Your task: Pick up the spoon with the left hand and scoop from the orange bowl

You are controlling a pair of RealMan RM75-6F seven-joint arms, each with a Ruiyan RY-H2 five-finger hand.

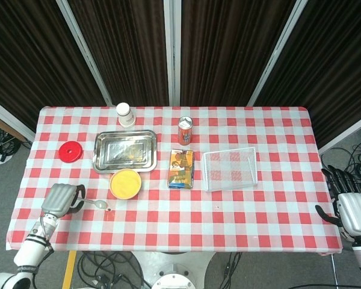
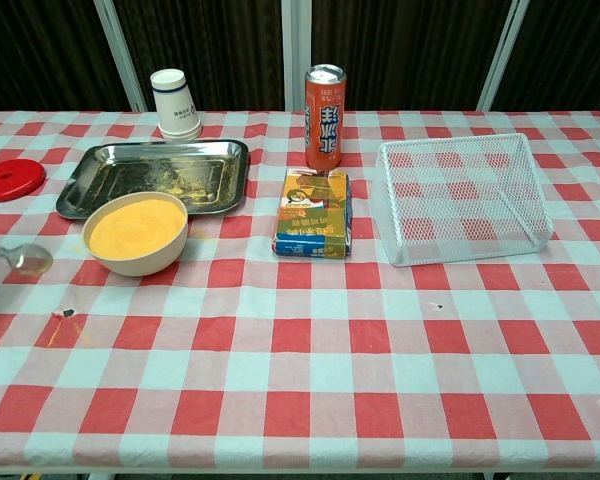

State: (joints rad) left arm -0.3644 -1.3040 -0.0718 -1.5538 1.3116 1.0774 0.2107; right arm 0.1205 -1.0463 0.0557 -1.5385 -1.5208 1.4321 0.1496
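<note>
My left hand (image 1: 60, 199) hangs over the table's front left corner and holds a metal spoon (image 1: 96, 203) by its handle. The spoon's bowl (image 2: 28, 260) is raised off the cloth and looks empty; it sits just left of the orange bowl (image 1: 125, 183) (image 2: 138, 232), apart from it. That bowl is cream outside and full of orange powder. In the chest view only the spoon shows at the left edge. My right hand (image 1: 351, 208) hovers off the table's right front edge, fingers spread, holding nothing.
Behind the bowl lies a steel tray (image 1: 125, 150), with a white cup (image 1: 125, 114) beyond it and a red lid (image 1: 70, 151) to its left. A soda can (image 1: 185, 130), a snack box (image 1: 182, 168) and a white mesh basket (image 1: 230, 168) fill the middle. Spilled crumbs (image 2: 60, 316) mark the cloth.
</note>
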